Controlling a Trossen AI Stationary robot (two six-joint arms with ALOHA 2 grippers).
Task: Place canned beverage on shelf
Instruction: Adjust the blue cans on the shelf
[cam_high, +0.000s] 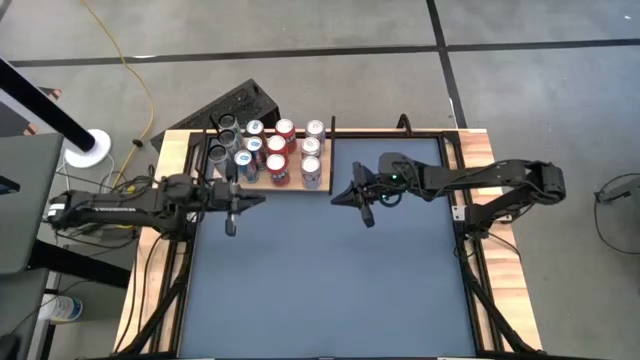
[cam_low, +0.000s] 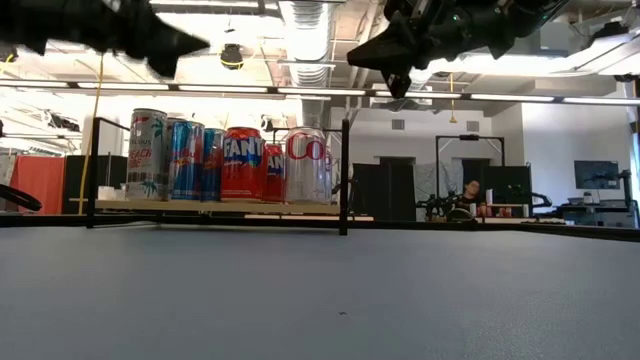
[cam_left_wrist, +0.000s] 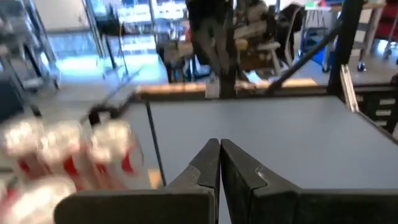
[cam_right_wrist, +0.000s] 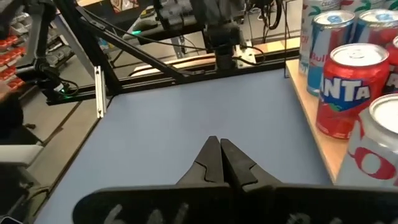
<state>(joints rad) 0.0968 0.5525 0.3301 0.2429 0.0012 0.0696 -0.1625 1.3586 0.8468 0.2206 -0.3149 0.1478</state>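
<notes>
Several beverage cans (cam_high: 272, 150) stand upright on the light-brown shelf (cam_high: 330, 189) at the table's far left. They also show in the low view (cam_low: 240, 162), where the shelf board (cam_low: 220, 206) rests on thin black posts. My left gripper (cam_high: 258, 199) is shut and holds nothing, just near of the shelf, pointing toward the table's right. My right gripper (cam_high: 338, 198) is shut and holds nothing, just right of the shelf's near right corner, pointing left. Both hang above the blue table. In the right wrist view a Fanta can (cam_right_wrist: 348, 87) stands near the shelf's edge.
The blue tabletop (cam_high: 330, 280) stretches bare toward the near edge. Wooden strips (cam_high: 490, 250) edge the table on both sides. A black box (cam_high: 232, 105) lies beyond the far left corner. A person sits in the room far behind the table (cam_low: 470, 195).
</notes>
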